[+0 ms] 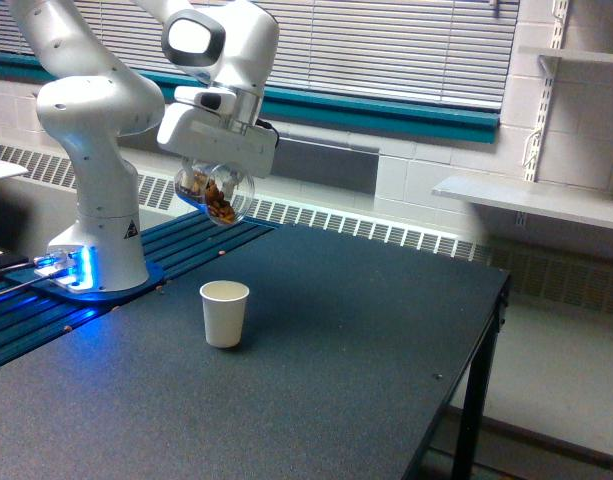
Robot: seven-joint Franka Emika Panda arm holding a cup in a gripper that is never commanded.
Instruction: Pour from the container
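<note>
From my remote station: the white Panda arm (91, 130), bolted at the exterior view's left end of the dark counter (316, 380), reaches out over the surface so its load hangs in the air above open counter. Its gripper (215, 168) is clamped on the container (214, 194), a clear round vessel tipped on its side, brown almond-like pieces gathered toward its lower wall. I judge that tilt to be the pouring attitude, with the mouth turned toward the camera and downward. The white paper cup (225, 313) stands upright well below and slightly toward the exterior view's right of the container, mouth open to receive, and nothing is visibly falling
</note>
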